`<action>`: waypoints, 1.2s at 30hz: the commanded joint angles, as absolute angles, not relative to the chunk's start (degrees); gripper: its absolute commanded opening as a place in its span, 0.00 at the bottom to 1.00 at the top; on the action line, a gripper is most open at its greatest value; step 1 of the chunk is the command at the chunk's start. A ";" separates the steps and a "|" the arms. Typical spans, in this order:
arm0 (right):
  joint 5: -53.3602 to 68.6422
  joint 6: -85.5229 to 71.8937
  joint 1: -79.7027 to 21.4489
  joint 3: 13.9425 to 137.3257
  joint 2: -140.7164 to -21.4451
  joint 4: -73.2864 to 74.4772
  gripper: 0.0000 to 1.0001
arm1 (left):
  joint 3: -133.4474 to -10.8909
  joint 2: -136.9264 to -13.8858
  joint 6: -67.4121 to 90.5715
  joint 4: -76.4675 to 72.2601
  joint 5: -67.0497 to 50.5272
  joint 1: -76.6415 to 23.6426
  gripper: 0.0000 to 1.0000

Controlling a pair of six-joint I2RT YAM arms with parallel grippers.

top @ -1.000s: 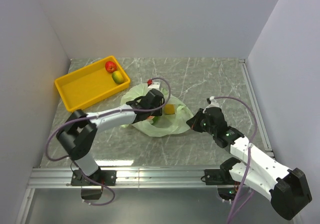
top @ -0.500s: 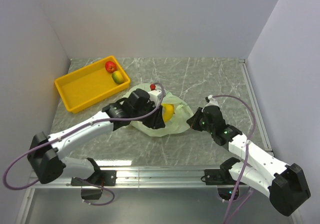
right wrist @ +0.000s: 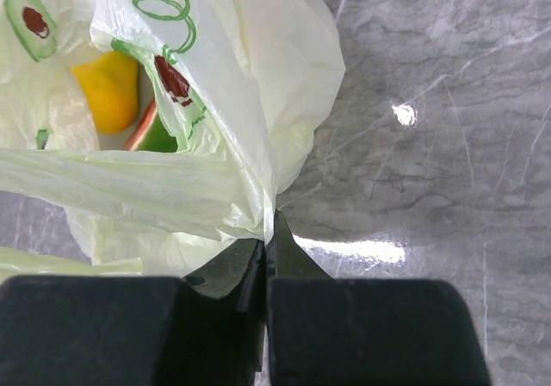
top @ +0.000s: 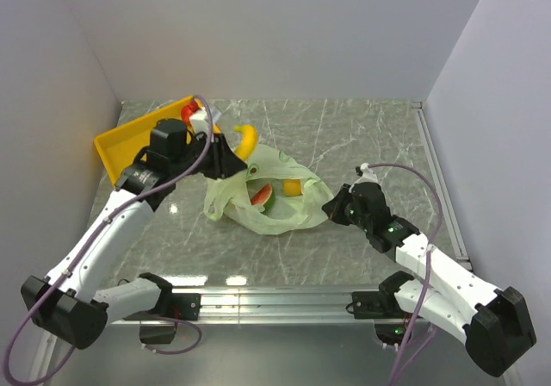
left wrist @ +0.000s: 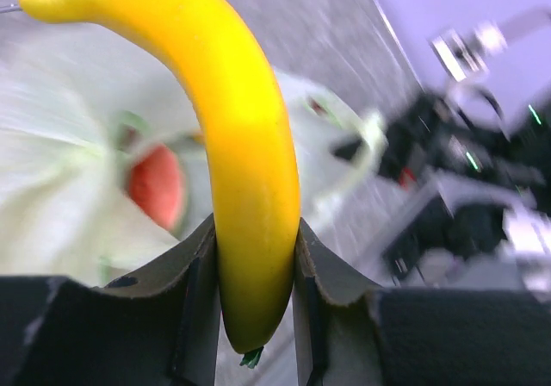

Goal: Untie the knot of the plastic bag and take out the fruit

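The pale green plastic bag (top: 258, 209) lies open mid-table; no knot shows. My left gripper (top: 236, 154) hangs above the bag's left rim, shut on a yellow banana (top: 247, 138). The left wrist view shows that banana (left wrist: 245, 162) pinched at its lower end between both pads (left wrist: 202, 274). Inside the bag lie a red watermelon slice (top: 263, 196) and a small yellow-orange fruit (top: 293, 187). My right gripper (top: 331, 207) is shut on the bag's right edge (right wrist: 258, 205), a little above the table, and its wrist view shows the yellow fruit (right wrist: 108, 89).
A yellow tray (top: 120, 140) stands at the back left, partly behind my left arm, with a red apple (top: 189, 110) showing at its far corner. White walls close in three sides. A metal rail (top: 275, 300) runs along the near edge.
My left gripper has risen out of the bag with the banana and swung back and to the left toward the tray. The right gripper has kept its hold on the bag's edge.
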State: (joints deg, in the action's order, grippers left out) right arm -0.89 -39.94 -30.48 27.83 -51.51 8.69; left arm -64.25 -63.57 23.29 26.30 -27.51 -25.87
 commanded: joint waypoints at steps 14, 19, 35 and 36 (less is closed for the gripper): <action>-1.41 -36.30 -30.24 30.23 -47.81 10.99 0.00 | -76.01 -94.64 25.32 14.94 12.21 -4.05 0.15; -0.70 -36.04 -30.24 30.32 -47.37 11.51 0.00 | -83.66 -104.83 21.98 14.85 12.92 -2.90 0.36; -2.19 -34.37 -30.32 31.46 -49.22 12.39 0.00 | -78.78 -94.15 23.64 18.81 8.01 -7.20 0.84; -2.63 -34.02 -30.15 31.55 -49.31 12.48 0.00 | -77.27 -90.30 24.08 18.81 6.34 -8.51 0.82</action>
